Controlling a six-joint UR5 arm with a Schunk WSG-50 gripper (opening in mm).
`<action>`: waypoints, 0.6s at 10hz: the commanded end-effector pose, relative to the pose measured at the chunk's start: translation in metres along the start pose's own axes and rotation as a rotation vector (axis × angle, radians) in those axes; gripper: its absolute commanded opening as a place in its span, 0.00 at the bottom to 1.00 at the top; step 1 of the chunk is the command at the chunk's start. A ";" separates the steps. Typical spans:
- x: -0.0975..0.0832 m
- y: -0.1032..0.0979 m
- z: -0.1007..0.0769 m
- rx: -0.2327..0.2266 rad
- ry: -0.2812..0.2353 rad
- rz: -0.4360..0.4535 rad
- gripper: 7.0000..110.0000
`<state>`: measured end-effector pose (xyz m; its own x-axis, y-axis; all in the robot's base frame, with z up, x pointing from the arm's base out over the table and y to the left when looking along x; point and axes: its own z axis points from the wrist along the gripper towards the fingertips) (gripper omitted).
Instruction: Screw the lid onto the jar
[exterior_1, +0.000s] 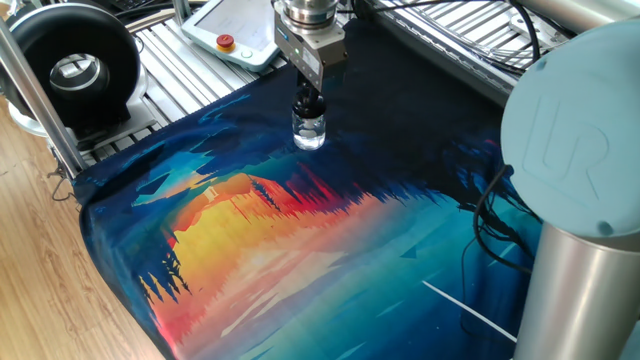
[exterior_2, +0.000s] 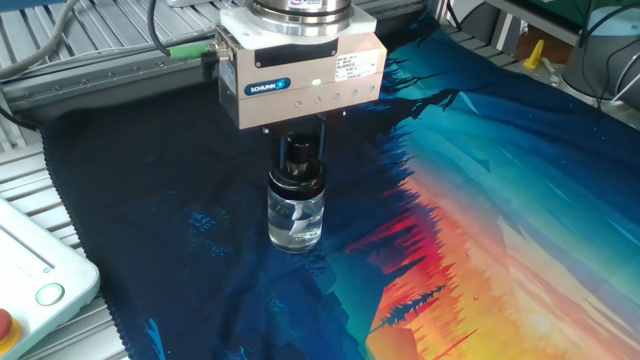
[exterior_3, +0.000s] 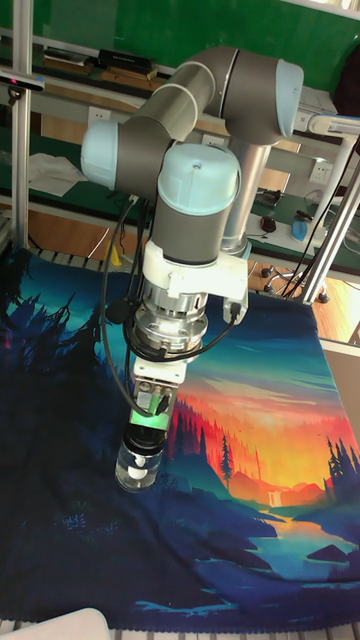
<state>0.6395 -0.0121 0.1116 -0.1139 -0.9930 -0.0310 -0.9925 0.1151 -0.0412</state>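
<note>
The jar (exterior_1: 309, 133), a tiny clear glass bottle, stands upright on the dark far part of the colourful cloth (exterior_1: 300, 250). The black lid (exterior_1: 309, 106) sits on its neck. My gripper (exterior_1: 309, 98) comes straight down from above and is shut on the lid's rounded top. The other fixed view shows the jar (exterior_2: 296, 222), the lid's black collar (exterior_2: 298, 180) on its neck, and my gripper (exterior_2: 299, 152) under its silver body. In the tall fixed view the jar (exterior_3: 137, 470) stands below my gripper (exterior_3: 146, 428), which mostly hides the lid.
A large black ring-shaped device (exterior_1: 75, 62) stands at the back left behind a metal post (exterior_1: 35, 90). A white pendant with a red button (exterior_1: 227, 42) lies on the slatted surface behind the jar. The arm's light-blue-capped joint and silver tube fill the right side.
</note>
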 end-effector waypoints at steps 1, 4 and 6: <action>0.005 0.001 0.002 -0.003 -0.002 0.008 0.36; 0.000 0.006 0.002 -0.041 -0.034 0.009 0.36; -0.002 0.006 0.001 -0.044 -0.037 0.010 0.36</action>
<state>0.6345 -0.0132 0.1087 -0.1176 -0.9919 -0.0485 -0.9930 0.1181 -0.0080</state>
